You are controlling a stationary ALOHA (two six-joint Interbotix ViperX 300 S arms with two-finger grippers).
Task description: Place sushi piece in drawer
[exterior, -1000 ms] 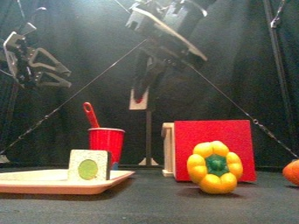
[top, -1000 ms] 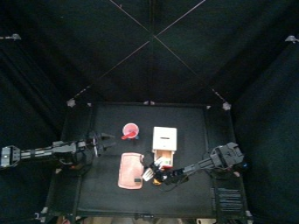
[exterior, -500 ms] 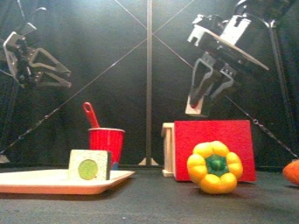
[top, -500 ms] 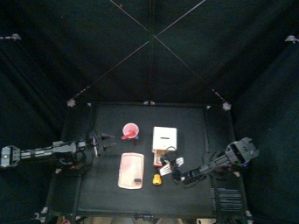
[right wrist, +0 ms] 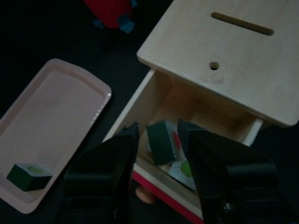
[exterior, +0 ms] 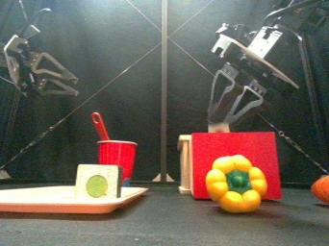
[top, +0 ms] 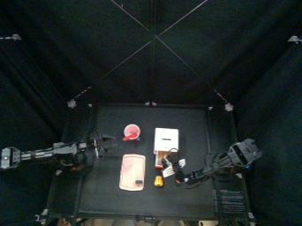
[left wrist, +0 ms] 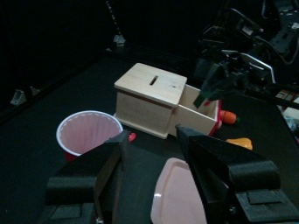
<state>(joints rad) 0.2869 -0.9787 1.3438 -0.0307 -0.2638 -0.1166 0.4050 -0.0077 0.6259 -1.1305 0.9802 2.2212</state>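
The wooden box [right wrist: 222, 66] stands with its drawer [right wrist: 216, 144] pulled open; a dark sushi piece [right wrist: 159, 140] lies inside it. Another sushi piece [right wrist: 28, 177] sits on the pink tray [right wrist: 65, 105]; it also shows in the front view [exterior: 96, 183]. My right gripper [right wrist: 163, 179] is open and empty, right above the open drawer; in the top view [top: 185, 174] its fingers are over the drawer. My left gripper [left wrist: 167, 179] is open and empty, left of the red cup [left wrist: 87, 134].
A yellow bell pepper [exterior: 236, 183] stands before the drawer's red front [exterior: 244, 149]. An orange object [exterior: 321, 189] lies at the far right. A red spoon stands in the red cup [exterior: 117, 159]. The tray [top: 131, 172] lies left of the drawer [top: 165, 160].
My right gripper has moved to the right, from by the tray to over the drawer, and stands open. The left arm has not moved.
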